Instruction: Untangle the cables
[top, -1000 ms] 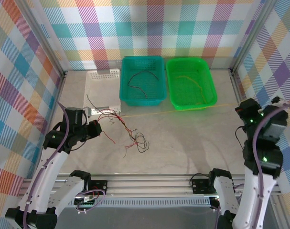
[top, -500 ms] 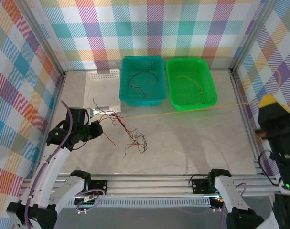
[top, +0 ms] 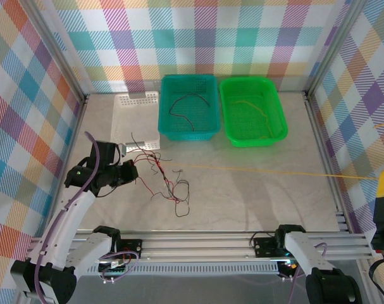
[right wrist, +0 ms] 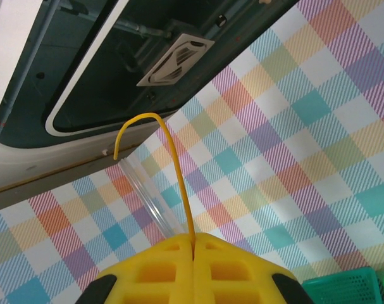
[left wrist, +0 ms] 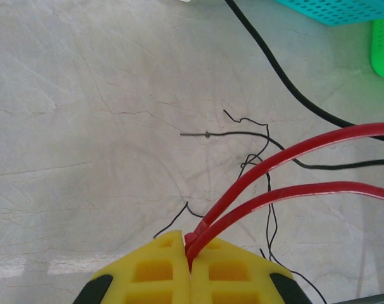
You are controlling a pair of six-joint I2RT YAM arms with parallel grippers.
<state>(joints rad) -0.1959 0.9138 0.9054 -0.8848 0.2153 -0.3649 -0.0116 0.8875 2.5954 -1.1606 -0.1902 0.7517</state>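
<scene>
Two grippers, both clamped: left gripper (left wrist: 188, 244) pinches two strands of red cable (left wrist: 293, 152); right gripper (right wrist: 193, 239) pinches one yellow cable (top: 261, 171). Two far baskets: teal basket (top: 166, 130), green basket (top: 280, 126).

Reaches in low from the left with the white-and-black left arm (top: 71, 212), yellow-padded left gripper (left wrist: 188, 244) clamped tight on a thin red wire (left wrist: 293, 152); holds the yellow-padded right gripper (right wrist: 193, 242) far right, pointing upward, pinching a thin yellow wire (right wrist: 180, 177)

Teal basket (top: 190, 134) beside green basket (top: 255, 140), white tray (top: 131, 120), checked walls (top: 27, 95), marble tabletop (top: 255, 196)
</scene>
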